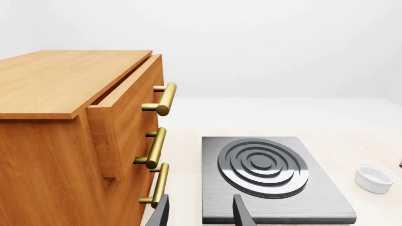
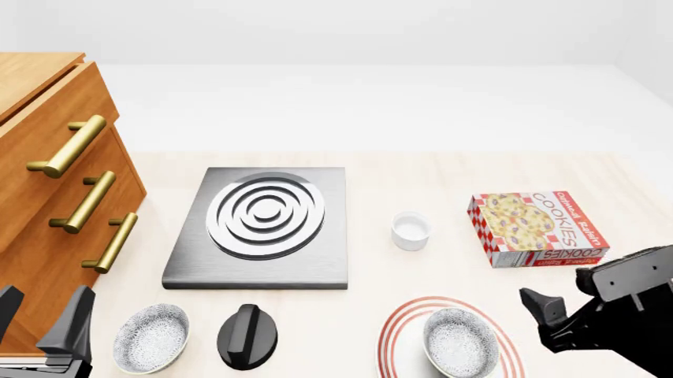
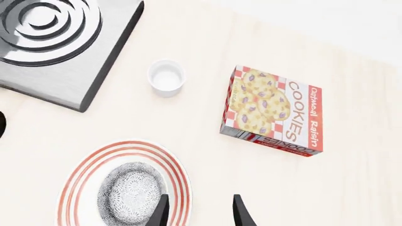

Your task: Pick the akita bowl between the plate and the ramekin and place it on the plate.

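Bowl (image 2: 459, 342) on plate (image 2: 398, 335), beside right hand (image 2: 554, 313).

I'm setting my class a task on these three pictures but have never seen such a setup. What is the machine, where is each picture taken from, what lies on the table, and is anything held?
These are simulator renders of two robot arms at a table. One picture looks down from above and behind; the others come from cameras on each arm. On the table: a hob, a wooden drawer chest, a small white ramekin, a cookie box, a black knob, a second speckled bowl, and a speckled akita bowl sitting on the red-ringed plate. The left pincer and right pincer are open, holding nothing.
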Available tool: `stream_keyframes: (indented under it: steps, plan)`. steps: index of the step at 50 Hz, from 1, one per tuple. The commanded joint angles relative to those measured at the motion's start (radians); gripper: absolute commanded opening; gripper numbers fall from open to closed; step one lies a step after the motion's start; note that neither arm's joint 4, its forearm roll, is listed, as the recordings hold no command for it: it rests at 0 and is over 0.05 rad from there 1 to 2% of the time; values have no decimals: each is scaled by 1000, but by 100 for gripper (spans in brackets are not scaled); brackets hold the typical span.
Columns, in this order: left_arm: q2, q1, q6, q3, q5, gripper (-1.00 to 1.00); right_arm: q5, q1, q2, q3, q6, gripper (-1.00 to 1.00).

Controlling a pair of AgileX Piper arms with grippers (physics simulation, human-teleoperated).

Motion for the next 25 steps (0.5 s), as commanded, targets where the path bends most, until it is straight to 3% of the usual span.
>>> stream_keyframes:
  steps: [1, 6, 9, 10, 14, 18, 22, 25]
  plan:
    - [0, 0, 0, 0, 0, 100, 160, -23, -321, -102, -90, 100]
    - [0, 0, 0, 0, 0, 100, 190, -62, -384, -156, -102, 100]
    - [0, 0, 0, 0, 0, 100, 191, -132, -449, -198, -59, 100]
    - [0, 0, 0, 0, 0, 100, 174, -172, -452, -179, -110, 100]
    - [0, 0, 0, 0, 0, 100, 159, -149, -378, -177, -52, 100]
    - [0, 0, 0, 0, 0, 100, 142, -146, -398, -167, -68, 100]
    - [0, 0, 0, 0, 0, 100, 134, -136, -391, -181, -43, 100]
    - [0, 0, 0, 0, 0, 100, 94, -155, -420, -183, -81, 100]
